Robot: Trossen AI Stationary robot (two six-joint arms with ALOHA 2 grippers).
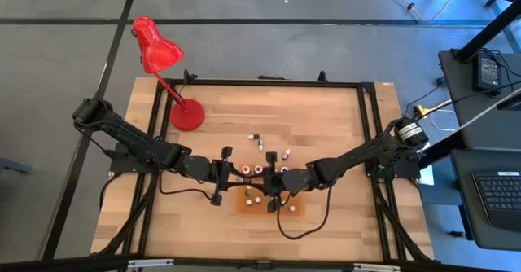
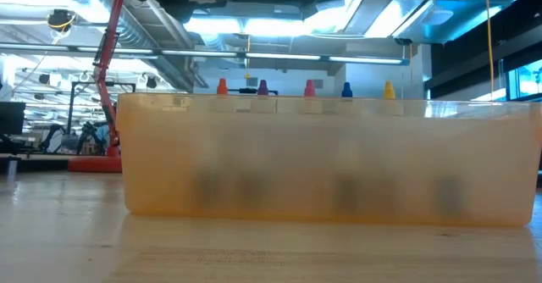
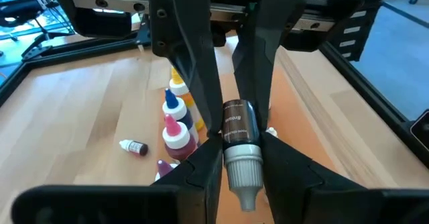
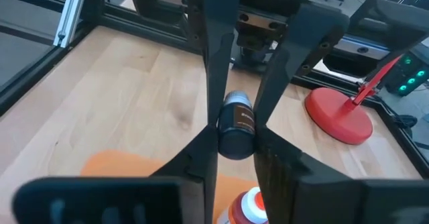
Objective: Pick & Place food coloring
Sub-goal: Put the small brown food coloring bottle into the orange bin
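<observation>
A small dark food coloring bottle (image 3: 236,125) with a white dropper cap hangs in the air between my two grippers over the table's middle, above the orange mat (image 1: 295,208). My left gripper (image 3: 242,158) is shut on its cap end and my right gripper (image 4: 234,142) is shut on its dark body. In the high view the two grippers, left (image 1: 242,178) and right (image 1: 257,180), meet tip to tip. Several more dropper bottles (image 3: 177,127) stand upright on the mat, and three small bottles lie on their sides on the wood. My left gripper pinches the bottle at its white cap and shoulder (image 3: 245,158) between its two fingers, coming almost level from the table's left. The cap points back along its fingers. The bottle lies level, clear of the mat. My right gripper pinches the dark labelled body near its bottom (image 4: 236,131) between its two fingers, coming almost level from the table's right. The bottle's bottom faces back along these fingers, the cap (image 4: 236,100) points away. The bottle lies level in the air.
A red desk lamp (image 1: 159,52) stands with its round base (image 1: 187,115) at the table's far left. Loose small bottles (image 1: 260,146) lie on the wood behind the grippers. A black frame (image 1: 366,125) runs round the table. Bare wood lies at the near left and far right.
</observation>
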